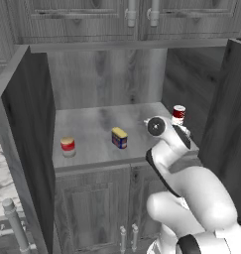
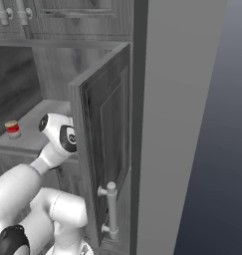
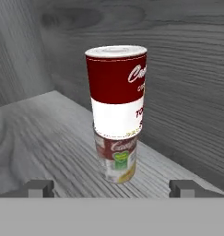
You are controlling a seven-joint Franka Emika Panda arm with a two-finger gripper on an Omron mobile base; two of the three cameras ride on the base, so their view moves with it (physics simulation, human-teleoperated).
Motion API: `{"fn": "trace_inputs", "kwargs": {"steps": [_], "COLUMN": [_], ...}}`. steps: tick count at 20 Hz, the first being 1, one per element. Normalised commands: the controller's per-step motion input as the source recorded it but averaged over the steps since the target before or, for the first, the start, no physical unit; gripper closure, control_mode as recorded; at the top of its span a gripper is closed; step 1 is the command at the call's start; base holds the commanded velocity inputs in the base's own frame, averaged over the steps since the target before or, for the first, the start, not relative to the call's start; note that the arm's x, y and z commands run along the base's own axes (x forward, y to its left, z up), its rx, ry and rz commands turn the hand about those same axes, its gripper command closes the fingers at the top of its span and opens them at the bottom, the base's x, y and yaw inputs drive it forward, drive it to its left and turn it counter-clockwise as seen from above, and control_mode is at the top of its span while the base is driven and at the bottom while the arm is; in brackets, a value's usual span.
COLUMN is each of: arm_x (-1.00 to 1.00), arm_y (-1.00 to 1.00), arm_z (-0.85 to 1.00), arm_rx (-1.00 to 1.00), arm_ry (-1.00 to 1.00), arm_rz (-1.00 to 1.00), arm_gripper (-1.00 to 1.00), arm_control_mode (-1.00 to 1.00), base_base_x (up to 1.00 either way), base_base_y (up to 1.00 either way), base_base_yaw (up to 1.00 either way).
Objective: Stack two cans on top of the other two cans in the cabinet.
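The left base view looks forward and down from behind the arm's left side, at middling range, into the open shelf recess of the large grey wood-grain cabinet (image 1: 107,74), taking in its whole shelf floor. The right base view faces the same cabinet from behind the arm's right side, its open panelled side door (image 2: 105,144) close up, and both share the short red-and-white can with a beige top (image 1: 68,146). The hand view sits low and very near the shelf's far corner.
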Motion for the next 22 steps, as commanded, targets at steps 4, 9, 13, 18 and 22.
{"fn": "trace_inputs", "kwargs": {"steps": [4, 9, 13, 18, 22], "arm_x": [-0.29, -0.32, -0.32, -0.26, -0.24], "arm_y": [0.33, 0.33, 0.37, 0.43, 0.4], "arm_z": [0.26, 0.23, 0.08, 0.01, 0.01], "arm_rx": [0.0, 0.0, 0.05, 0.11, 0.14], "arm_ry": [0.18, 0.2, 0.15, 0.11, 0.07], "arm_rz": [0.21, 0.25, 0.24, 0.21, 0.18], "arm_gripper": [-1.0, -1.0, -1.0, -1.0, -1.0], "arm_control_mode": [-1.0, -1.0, -1.0, -1.0, -1.0], "base_base_x": [0.0, 0.0, 0.0, 0.0, 0.0], "base_base_y": [0.0, 0.0, 0.0, 0.0, 0.0], "base_base_yaw": [0.0, 0.0, 0.0, 0.0, 0.0]}}
